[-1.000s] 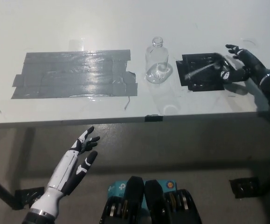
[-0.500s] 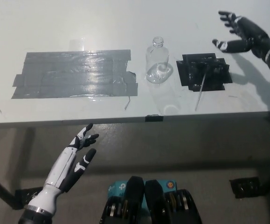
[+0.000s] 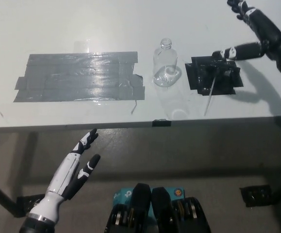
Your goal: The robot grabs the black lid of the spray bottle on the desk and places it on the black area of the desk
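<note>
The black lid point(image 3: 209, 73) with its dip tube lies on the black area point(image 3: 213, 75) of the table point(image 3: 130, 29), beside the uncapped spray bottle point(image 3: 166, 63). The right robot hand point(image 3: 249, 29) hovers spread and empty above; placement looks done, leaving only retreat. The left robot hand point(image 3: 79, 162) hangs spread below the table edge.

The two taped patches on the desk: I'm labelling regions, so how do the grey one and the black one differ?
The grey patch is far larger and lies left of the clear bottle; the black patch is small and lies right of it. The grey patch is bare; the black one carries the spray lid. Both lie flat.
</note>
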`<move>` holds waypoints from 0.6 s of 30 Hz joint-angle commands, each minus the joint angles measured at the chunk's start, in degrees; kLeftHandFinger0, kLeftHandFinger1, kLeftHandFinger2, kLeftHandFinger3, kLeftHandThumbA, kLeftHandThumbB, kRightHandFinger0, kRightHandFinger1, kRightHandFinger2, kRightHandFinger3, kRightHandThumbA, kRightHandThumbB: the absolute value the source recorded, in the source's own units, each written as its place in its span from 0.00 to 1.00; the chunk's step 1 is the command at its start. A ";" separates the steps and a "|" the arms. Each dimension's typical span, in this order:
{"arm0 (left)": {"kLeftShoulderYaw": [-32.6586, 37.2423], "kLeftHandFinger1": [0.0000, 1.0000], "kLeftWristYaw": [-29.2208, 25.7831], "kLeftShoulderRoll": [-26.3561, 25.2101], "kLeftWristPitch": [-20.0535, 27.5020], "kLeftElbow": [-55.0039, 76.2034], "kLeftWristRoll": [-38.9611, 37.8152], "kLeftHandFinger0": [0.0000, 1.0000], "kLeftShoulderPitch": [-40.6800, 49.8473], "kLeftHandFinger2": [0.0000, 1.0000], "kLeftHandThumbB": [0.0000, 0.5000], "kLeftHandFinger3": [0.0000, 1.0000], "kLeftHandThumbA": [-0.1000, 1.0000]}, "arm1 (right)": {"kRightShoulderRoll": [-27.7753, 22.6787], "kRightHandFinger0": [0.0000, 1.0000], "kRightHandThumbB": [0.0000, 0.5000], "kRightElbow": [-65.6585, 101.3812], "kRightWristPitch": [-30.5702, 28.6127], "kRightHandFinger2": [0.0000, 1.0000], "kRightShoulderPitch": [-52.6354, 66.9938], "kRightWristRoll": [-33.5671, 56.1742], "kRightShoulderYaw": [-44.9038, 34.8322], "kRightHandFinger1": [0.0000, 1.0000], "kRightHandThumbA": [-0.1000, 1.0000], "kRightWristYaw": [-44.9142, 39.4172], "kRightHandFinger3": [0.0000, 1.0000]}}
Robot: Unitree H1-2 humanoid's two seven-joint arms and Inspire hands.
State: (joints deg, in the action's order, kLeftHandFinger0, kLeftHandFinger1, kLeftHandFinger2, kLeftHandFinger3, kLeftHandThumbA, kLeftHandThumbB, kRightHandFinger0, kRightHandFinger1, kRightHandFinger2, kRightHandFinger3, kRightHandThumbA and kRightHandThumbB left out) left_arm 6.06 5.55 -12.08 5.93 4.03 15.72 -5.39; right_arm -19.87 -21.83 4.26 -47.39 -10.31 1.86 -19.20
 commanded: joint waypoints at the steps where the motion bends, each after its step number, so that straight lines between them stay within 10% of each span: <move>1: -1.08 1.00 0.47 -0.12 -1.67 2.26 -1.68 1.00 -2.24 1.00 0.24 1.00 1.00 | 1.53 1.00 0.88 36.37 6.78 1.00 8.52 2.65 -1.68 1.00 1.00 1.02 1.00; 18: -0.70 1.00 -1.03 0.28 4.15 -2.36 -2.26 1.00 2.85 1.00 0.27 1.00 1.00 | 10.94 1.00 0.74 39.29 -4.62 1.00 37.62 6.86 1.70 1.00 1.00 2.56 1.00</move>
State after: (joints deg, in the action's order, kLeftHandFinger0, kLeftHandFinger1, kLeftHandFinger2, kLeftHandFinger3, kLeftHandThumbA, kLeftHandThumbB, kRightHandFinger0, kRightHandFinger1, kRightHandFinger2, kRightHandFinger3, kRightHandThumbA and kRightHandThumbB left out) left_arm 5.89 5.47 -12.00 6.33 1.73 15.21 -4.00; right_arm -11.42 15.62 5.07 -13.13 -8.05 3.00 -18.68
